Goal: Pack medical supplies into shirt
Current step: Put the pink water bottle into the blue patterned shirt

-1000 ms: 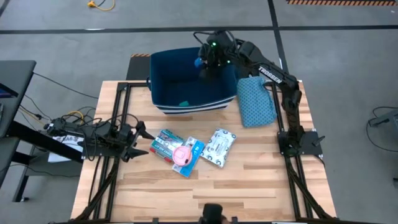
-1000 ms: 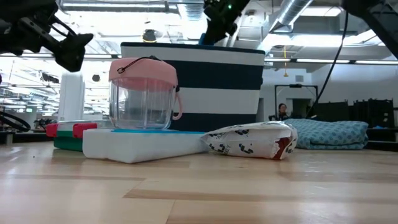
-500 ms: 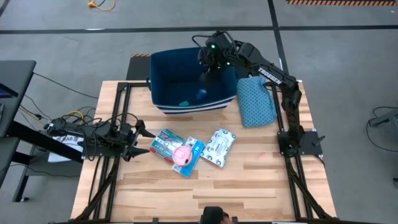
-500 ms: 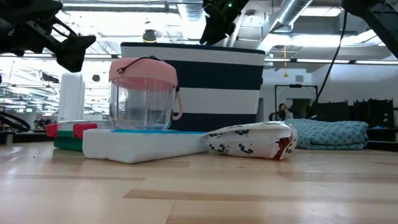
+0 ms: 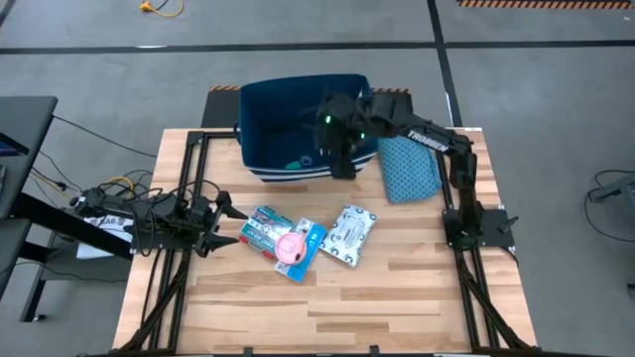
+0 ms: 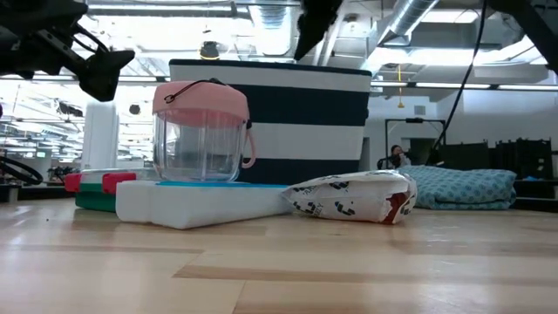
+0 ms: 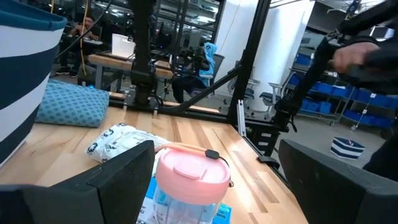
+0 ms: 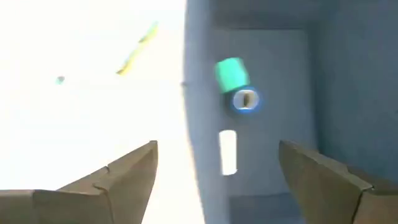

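The medical supplies lie in two places. A teal tape roll (image 8: 230, 73) and a blue tape roll (image 8: 245, 99) rest on the floor of a dark blue, white-striped bin (image 5: 260, 119). A flat box (image 5: 263, 229), a pink-lidded clear jar (image 5: 291, 248) and a white printed pouch (image 5: 349, 234) lie on the table. My right gripper (image 8: 217, 180) hangs open over the bin's near right part (image 5: 339, 159), holding nothing. My left gripper (image 5: 224, 223) waits open at the table's left, level with the jar (image 7: 189, 180). The shirt lies folded right of the bin.
The folded teal patterned shirt (image 5: 407, 164) lies right of the bin. The bin's striped wall (image 6: 305, 122) stands behind the jar and pouch. Bare wood lies toward the table's near edge (image 5: 327, 317). A person sits far off in the room (image 6: 397, 157).
My right gripper has opened and let go of the blue tape roll, which has dropped to the bin's floor beside the teal one. The gripper has then moved toward the table's near edge, over the bin's near right part.
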